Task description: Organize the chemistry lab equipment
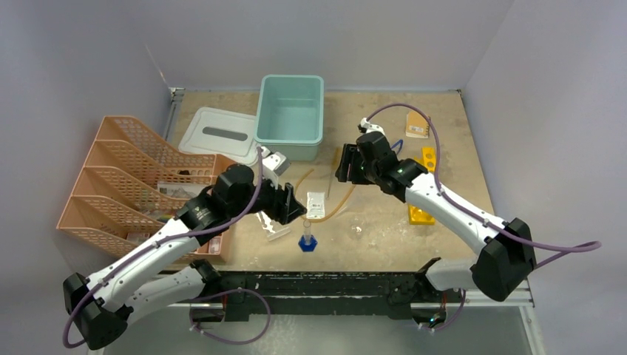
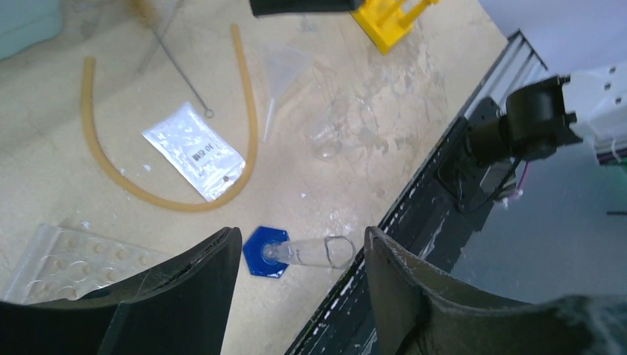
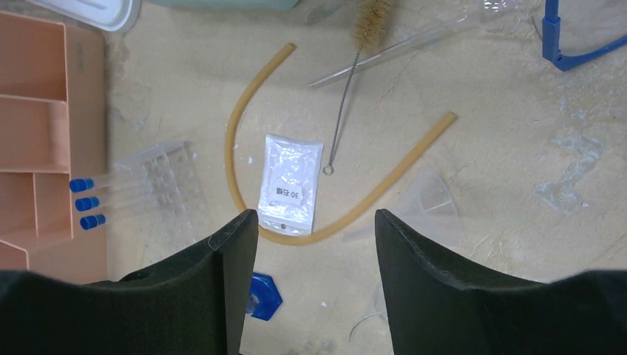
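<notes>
Cylinder (image 2: 307, 253), clear, blue-based: stands upright on the table (image 2: 444, 89) near its front edge, with the white packet (image 2: 194, 151) at its 11 o'clock in the left wrist view. Judged light, rigid, slick, breakable and tippy, so best gripped low, just above the hexagonal foot. Left gripper (image 2: 301, 231) hovers above it, jaws wide and empty, the cylinder framed between them. Right gripper (image 3: 314, 214), at the cylinder's 1 o'clock in the top view, has jaws likewise wide and empty.
</notes>
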{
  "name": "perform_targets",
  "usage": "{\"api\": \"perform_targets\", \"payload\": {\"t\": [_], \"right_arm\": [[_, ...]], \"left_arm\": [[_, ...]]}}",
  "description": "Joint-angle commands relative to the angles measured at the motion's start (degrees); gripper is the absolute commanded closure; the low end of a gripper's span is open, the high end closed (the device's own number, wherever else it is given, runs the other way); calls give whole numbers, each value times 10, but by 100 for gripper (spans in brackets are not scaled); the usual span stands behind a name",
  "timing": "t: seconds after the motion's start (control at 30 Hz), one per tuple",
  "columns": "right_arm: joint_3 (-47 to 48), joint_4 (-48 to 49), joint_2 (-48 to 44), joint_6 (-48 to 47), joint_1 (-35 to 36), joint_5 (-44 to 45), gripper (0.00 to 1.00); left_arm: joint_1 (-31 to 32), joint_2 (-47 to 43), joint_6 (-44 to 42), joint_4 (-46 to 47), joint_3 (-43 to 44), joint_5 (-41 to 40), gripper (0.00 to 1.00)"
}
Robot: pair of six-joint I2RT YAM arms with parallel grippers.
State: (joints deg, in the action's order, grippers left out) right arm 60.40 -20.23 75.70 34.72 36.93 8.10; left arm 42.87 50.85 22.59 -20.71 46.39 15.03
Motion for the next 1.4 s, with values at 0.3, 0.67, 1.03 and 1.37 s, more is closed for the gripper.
{"api": "perform_targets", "payload": {"t": [0.3, 0.67, 1.03, 1.37], "right_arm": [[-3, 45, 20, 48, -36, 12, 38], [7, 59, 45, 39, -47, 0, 39], [-10, 99, 46, 34, -49, -37, 39], [-18, 97, 28, 8, -49, -52, 38]], "left_arm": [[129, 47, -123, 35, -44, -28, 40], [167, 89, -179, 77, -70, -94, 67], [168, 73, -177, 130, -96, -99, 64], [168, 81, -181, 133, -80, -84, 100]]}}
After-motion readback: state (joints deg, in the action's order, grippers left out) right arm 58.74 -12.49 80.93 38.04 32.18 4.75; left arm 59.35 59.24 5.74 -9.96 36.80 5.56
